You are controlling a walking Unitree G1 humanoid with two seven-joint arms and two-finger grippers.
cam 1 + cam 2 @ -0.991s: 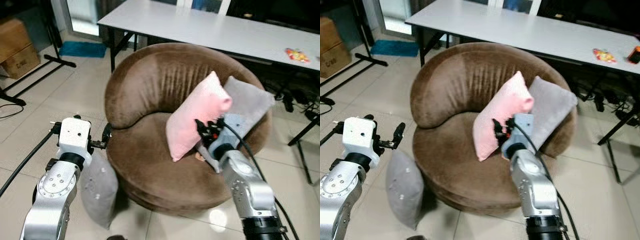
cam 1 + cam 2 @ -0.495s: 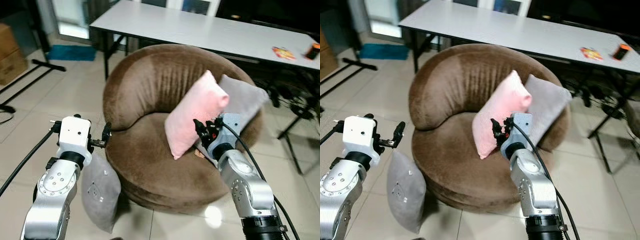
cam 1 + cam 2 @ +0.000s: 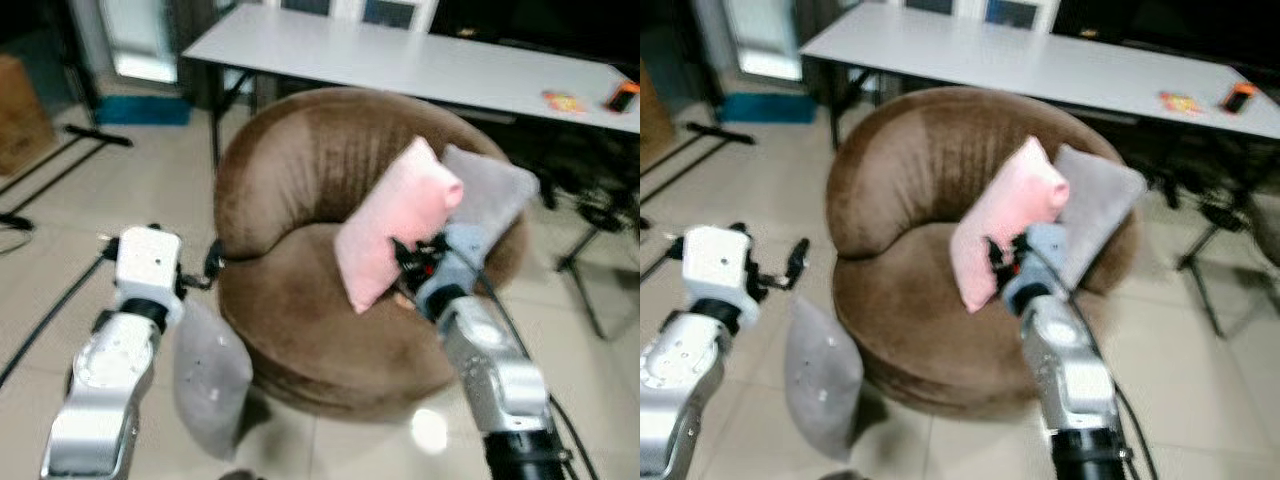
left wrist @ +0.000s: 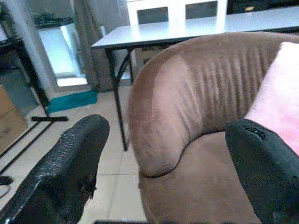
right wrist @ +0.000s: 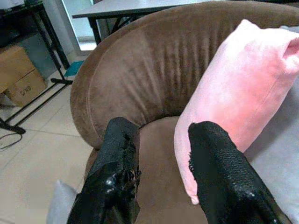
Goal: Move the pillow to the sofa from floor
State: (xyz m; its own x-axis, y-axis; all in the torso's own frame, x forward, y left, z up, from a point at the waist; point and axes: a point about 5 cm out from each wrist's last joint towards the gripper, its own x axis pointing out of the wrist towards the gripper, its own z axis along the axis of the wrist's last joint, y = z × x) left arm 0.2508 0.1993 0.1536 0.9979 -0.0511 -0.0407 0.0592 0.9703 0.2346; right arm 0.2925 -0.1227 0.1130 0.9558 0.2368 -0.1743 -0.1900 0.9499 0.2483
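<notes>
One grey pillow (image 3: 208, 375) leans on the floor just below the spread, empty left tool (image 3: 212, 268).

Round brown velvet sofa (image 3: 300, 330) with a curved back, carrying a pink pillow (image 3: 395, 225) propped upright on the seat toward its right edge, leaning against a grey pillow (image 3: 490, 200) at the right arm. Second grey pillow (image 3: 212, 375) standing on edge on the tiled floor, touching the sofa's front-left base.

Brown velvety sofa (image 3: 300, 170), soft pink cloth pillow (image 3: 395, 225), glossy tiled floor (image 3: 60, 260)
</notes>
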